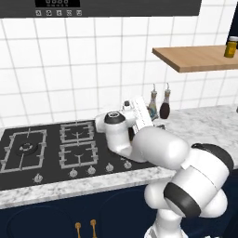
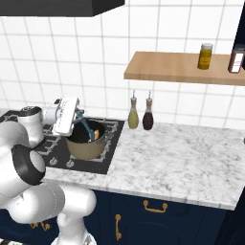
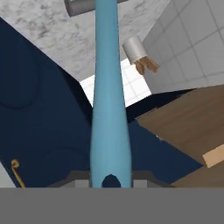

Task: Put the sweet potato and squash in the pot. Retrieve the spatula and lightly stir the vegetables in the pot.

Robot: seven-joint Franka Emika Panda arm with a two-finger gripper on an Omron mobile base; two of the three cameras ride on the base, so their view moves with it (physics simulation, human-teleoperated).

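Note:
The tan pot (image 2: 83, 148) stands on the right front burner of the cooktop. My gripper (image 2: 78, 116) hangs just above its left rim, shut on the handle of the teal spatula (image 2: 86, 127), which slants down into the dark inside. A small orange-yellow lump (image 2: 98, 134) shows in the pot beside the blade; whether it is the sweet potato or the squash I cannot tell. In the hand view the spatula (image 3: 109, 109) runs straight up from between my fingertips, with the gripper (image 3: 110, 181) closed around it. In the left base view my arm covers the pot.
The black cooktop (image 1: 28, 148) stretches left of the pot. Two bottles (image 2: 140, 116) stand at the wall to the pot's right. A wooden shelf (image 2: 177, 67) with a jar (image 2: 206, 56) hangs above the marble counter (image 2: 182, 158). Drawers lie below.

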